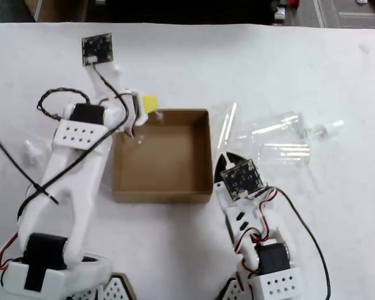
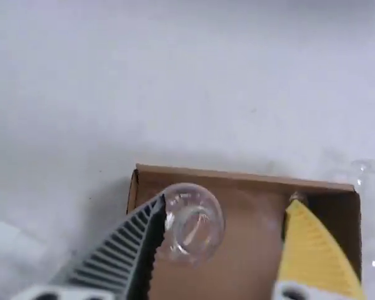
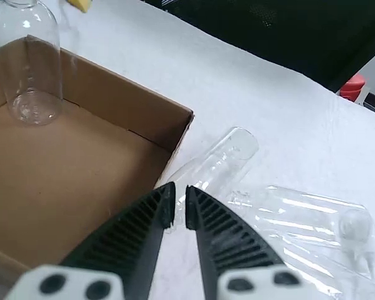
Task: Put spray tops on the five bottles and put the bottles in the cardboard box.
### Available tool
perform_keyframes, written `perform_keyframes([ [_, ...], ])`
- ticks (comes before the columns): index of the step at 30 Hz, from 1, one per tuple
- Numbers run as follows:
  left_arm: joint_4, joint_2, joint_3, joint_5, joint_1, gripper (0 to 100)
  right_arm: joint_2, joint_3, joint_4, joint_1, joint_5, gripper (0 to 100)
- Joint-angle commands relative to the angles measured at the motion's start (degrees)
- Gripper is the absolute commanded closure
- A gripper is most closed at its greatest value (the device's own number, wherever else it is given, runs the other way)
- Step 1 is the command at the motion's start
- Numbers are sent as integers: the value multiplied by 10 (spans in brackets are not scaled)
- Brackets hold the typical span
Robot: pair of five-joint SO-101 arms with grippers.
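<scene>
The open cardboard box (image 1: pixel 203 153) sits mid-table. One clear bottle without a top (image 3: pixel 28 69) stands upright in its far left corner. My left gripper (image 2: pixel 226 206) hangs open over that corner; its grey finger (image 2: pixel 134 244) touches the bottle (image 2: pixel 190 228), and its yellow finger (image 2: pixel 309 244) stands well clear. In the high view this gripper (image 1: pixel 144 112) is at the box's far left corner. My right gripper (image 3: pixel 179 197) is shut on nothing just right of the box's right wall (image 3: pixel 175 134), also seen from above (image 1: pixel 228 159). Clear bottles (image 3: pixel 219 162) (image 3: pixel 306 219) lie on the table just beyond it.
Several capless bottles (image 1: pixel 278 137) lie on their sides right of the box, with a white spray top (image 1: pixel 328 129) past them. Another white spray top (image 1: pixel 30 150) lies left of the left arm. A black cable (image 1: pixel 59 100) loops near that arm.
</scene>
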Motion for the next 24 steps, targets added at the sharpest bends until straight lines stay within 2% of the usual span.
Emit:
perform_keyframes([
  [1, 57, -11, -87, 13, -15, 692, 0, 5, -11, 3, 12, 981],
  [5, 113, -11, -162, 14, -57, 691, 0, 5, -11, 3, 14, 981],
  [9, 222, -10, -270, 8, -142, 691, 0, 5, -11, 3, 15, 981],
  [14, 374, -8, -395, -98, -222, 692, 0, 5, -11, 3, 15, 981],
  [18, 441, -6, -418, -210, -269, 700, 0, 5, -10, 3, 15, 981],
  [20, 466, -4, -414, -260, -309, 766, 0, 5, -10, 3, 15, 981],
  [24, 469, 7, -375, -340, -392, 975, 0, 5, -10, 2, 15, 981],
])
